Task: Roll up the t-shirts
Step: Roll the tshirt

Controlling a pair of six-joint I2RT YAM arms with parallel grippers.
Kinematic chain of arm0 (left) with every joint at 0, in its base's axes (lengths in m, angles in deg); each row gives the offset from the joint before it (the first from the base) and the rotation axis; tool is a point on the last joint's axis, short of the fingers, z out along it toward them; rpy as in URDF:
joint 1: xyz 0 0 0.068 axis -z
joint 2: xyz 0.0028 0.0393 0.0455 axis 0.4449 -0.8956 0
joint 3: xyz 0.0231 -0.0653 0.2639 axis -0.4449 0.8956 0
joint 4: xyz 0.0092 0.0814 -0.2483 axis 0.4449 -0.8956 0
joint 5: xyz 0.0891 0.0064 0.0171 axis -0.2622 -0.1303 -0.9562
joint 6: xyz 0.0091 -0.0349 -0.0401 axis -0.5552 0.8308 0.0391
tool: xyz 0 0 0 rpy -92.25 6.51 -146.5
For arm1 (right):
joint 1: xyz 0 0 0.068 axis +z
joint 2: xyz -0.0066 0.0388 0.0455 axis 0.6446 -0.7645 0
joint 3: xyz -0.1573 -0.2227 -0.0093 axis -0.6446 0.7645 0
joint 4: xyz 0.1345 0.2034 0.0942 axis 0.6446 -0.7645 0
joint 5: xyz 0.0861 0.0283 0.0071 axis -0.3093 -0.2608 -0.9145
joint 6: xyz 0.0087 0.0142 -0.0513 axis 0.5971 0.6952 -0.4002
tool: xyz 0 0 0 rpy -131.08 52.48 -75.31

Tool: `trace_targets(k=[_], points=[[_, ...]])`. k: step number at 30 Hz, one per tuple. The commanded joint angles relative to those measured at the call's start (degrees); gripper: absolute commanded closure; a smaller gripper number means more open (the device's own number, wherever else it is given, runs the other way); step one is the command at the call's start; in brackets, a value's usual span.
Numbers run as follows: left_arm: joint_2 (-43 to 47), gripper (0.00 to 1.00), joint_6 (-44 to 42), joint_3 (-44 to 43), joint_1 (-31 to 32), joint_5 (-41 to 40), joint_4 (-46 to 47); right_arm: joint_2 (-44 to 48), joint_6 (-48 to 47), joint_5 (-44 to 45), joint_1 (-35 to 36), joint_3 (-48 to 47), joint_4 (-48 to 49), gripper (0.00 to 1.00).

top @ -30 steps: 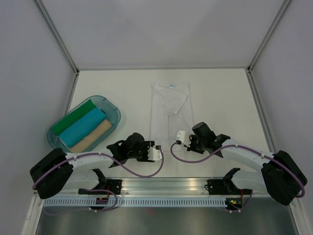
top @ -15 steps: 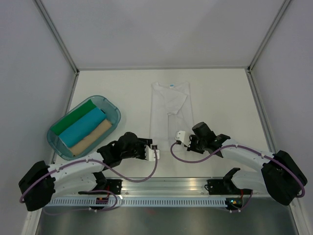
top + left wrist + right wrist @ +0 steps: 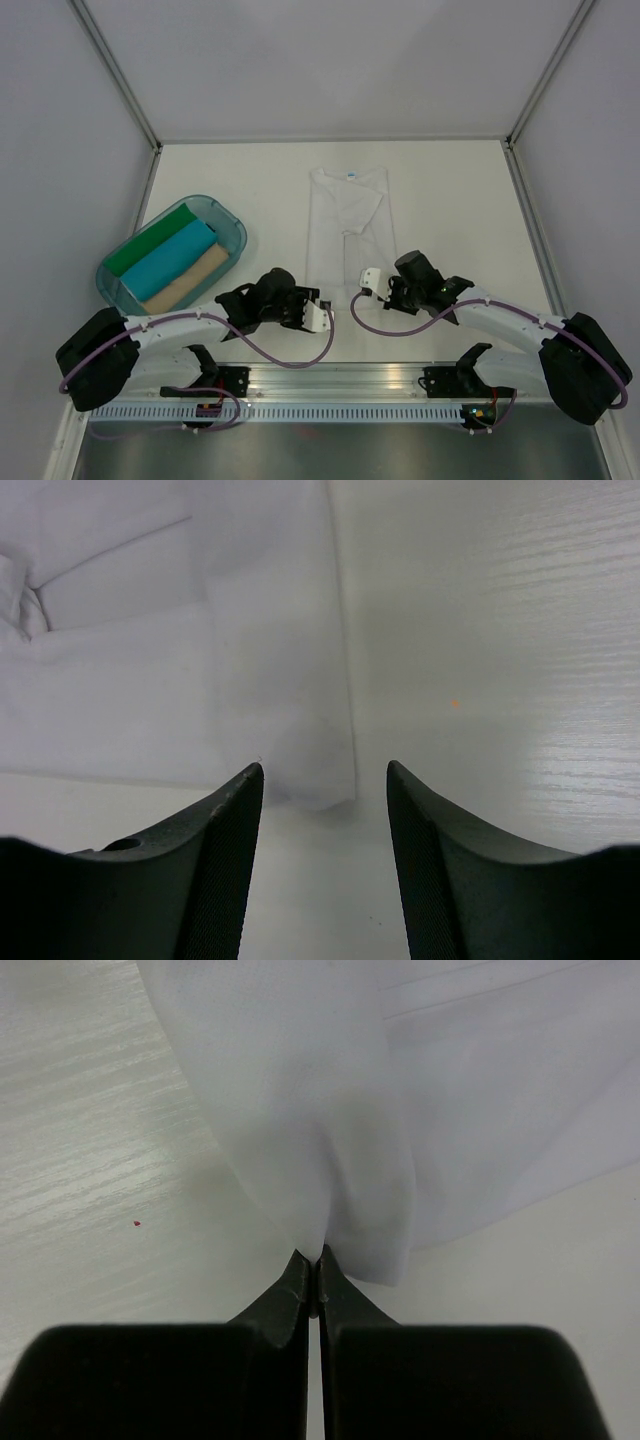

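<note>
left jaws parted, drawn back, shirt corner just ahead | right jaws clenched on hem | roll not started

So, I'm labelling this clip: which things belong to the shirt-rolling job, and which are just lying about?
Job: white t-shirt, right gripper shut on its near hem, open left gripper at its corner, green roll, turquoise roll, tan roll.
Lying about: teal plastic tub holding the rolls.

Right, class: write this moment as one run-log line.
step: gripping hem | left fingers: open at white t-shirt corner | right fingers: shut on hem | tub: three rolled shirts
</note>
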Motion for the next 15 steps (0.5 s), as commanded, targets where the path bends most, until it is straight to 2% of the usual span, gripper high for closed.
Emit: trace_targets(k=[1, 8, 15], points=[[-0.38, 0.42, -2.42, -1.88, 0.20, -0.27, 1.51, 1.22, -0.39, -1.00, 0.26, 0.13, 1.04, 1.00], [-1.79, 0.43, -3.12, 0.23, 0.20, -0.80, 0.45, 1.92, -0.13, -1.17, 0.26, 0.57, 0.95, 1.00], [-7.67, 0.46, -1.02, -1.69, 0.20, -3.17, 1.68, 1.75, -0.13, -1.70, 0.26, 0.22, 0.34, 1.00]])
